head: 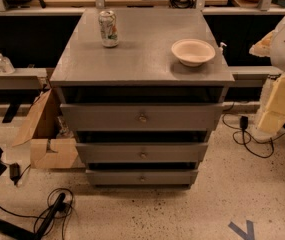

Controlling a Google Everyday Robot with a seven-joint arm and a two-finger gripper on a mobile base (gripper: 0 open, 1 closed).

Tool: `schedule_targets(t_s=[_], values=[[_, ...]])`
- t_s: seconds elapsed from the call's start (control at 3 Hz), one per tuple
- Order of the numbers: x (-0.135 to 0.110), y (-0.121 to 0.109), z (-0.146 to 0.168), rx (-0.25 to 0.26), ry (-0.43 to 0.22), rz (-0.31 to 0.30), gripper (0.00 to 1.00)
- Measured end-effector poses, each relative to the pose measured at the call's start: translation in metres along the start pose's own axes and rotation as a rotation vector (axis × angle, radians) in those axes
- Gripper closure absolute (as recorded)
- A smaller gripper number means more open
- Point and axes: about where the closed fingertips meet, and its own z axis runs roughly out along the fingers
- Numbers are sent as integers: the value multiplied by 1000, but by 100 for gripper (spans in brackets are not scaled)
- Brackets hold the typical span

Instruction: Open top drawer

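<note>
Grey cabinet surface (132, 59) carries a soda can (108, 28) at 11 o'clock and a white bowl (193, 51) at 1 o'clock; a jerky pull could jolt the cabinet and topple the can. Below them, at centre, the top drawer (97, 118) looks not yet pulled out, and its small knob (142, 118) invites a missed or slipping grasp. At 3 o'clock, well apart, hangs the gripper (280, 101), fully open.
</note>
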Motion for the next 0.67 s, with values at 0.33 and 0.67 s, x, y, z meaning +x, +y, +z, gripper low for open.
schedule_targets(t_s=[0.33,0.67], values=[[-2,-3,19,-9,0,-4,0],[-1,-9,68,-20,5,-4,0]])
